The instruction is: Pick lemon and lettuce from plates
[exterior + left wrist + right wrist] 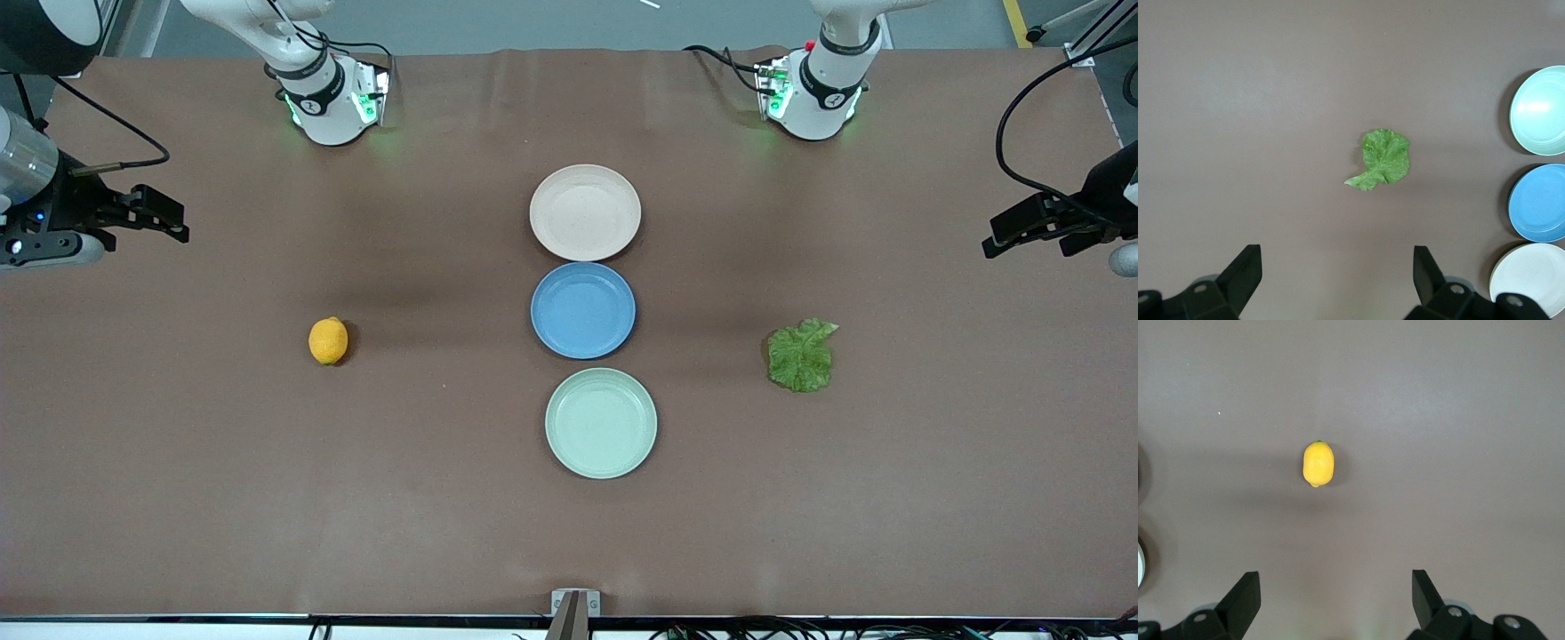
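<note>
all three plates (pixel 585 212) sit bare, so the lemon (pixel 328 340) and lettuce (pixel 801 356) rest on the table (pixel 267 462) (task apparently done), right gripper (pixel 160 213) and left gripper (pixel 1022 233) spread open, waiting at the ends.

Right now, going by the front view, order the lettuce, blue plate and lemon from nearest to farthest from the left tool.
1. Lettuce, toward the left arm's end of the table, closest to the left tool.
2. Blue plate, mid-table, between the other two plates.
3. Lemon, toward the right arm's end.
</note>
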You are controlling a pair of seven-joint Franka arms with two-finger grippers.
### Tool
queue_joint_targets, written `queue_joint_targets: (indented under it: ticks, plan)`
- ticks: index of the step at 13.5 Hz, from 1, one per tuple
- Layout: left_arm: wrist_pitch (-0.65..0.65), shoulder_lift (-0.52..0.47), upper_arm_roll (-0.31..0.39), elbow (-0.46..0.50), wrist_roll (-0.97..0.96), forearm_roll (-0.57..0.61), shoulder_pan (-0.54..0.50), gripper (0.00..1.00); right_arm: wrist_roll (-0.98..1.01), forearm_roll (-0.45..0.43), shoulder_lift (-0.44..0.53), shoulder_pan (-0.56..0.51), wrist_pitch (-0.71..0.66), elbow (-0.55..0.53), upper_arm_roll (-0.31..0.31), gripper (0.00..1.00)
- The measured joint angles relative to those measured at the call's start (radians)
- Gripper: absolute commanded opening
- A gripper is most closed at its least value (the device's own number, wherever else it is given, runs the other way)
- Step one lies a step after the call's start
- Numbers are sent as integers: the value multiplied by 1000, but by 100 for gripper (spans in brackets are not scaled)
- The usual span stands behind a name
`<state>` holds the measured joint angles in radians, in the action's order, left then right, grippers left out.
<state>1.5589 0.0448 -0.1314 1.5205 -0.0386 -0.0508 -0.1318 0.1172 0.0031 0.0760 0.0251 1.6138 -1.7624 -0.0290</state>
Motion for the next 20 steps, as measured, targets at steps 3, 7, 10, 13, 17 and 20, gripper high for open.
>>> queue_joint_targets:
  ticks: [3,7,10,13,17,20]
  plan:
    - [0,0,63,0,1,0,58,100,0,0,8,-3,-1,-3,0,100]
    - [0,0,141,-5,1,0,147,100,0,0,27,-5,-14,-4,0,100]
    - [0,0,158,-7,1,0,151,100,0,0,31,-5,-14,-4,0,100]
    - [0,0,159,-8,1,0,151,100,0,0,33,-5,-11,-4,0,100]
    - [0,0,159,-9,1,0,152,100,0,2,34,-5,-7,-4,0,100]
    - [0,0,159,-9,1,0,152,100,-1,3,34,-5,-7,-4,1,100]
